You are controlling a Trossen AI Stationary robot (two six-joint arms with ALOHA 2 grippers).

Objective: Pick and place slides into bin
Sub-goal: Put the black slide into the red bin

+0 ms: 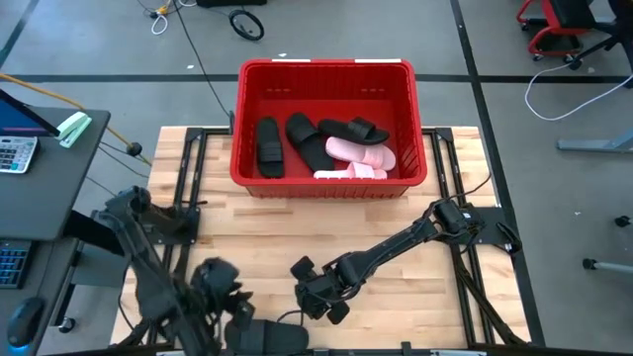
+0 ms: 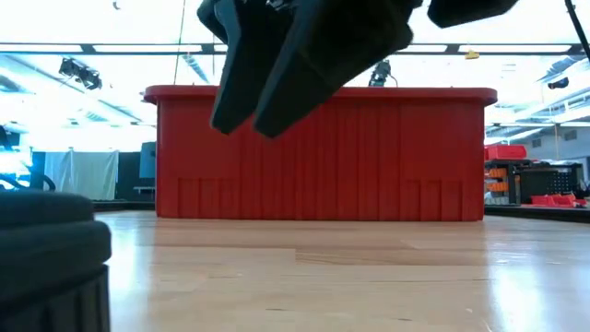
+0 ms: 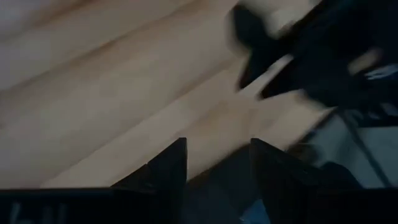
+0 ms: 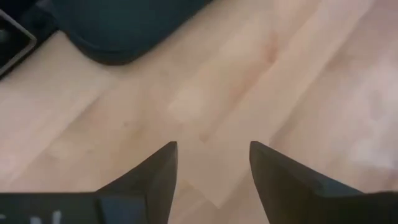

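Observation:
The red bin [image 1: 326, 69] stands at the table's far middle; it also shows in the low view [image 2: 323, 157]. Inside lie three black slides [image 1: 307, 141] and two pink slides [image 1: 361, 151]. One more black slide [image 1: 265, 336] lies on the table at the near edge, left of centre, and shows in the low view [image 2: 46, 258]. My left gripper [image 3: 217, 146] is open well above this slide, and a dark surface [image 3: 217, 186] shows between its fingers. My right gripper [image 4: 213, 146] is open and empty above bare wood, just right of that slide [image 4: 124, 25]. My left gripper stands open over the near black slide, with the slide's dark surface [image 3: 214, 193] between its fingers. The fingers do not touch it.
Bare wood [image 1: 396, 213] lies between the bin and the two grippers. A dark frame [image 1: 183, 168] runs along the table's left and right sides. A desk with a calculator [image 1: 15, 153] stands off the table's left.

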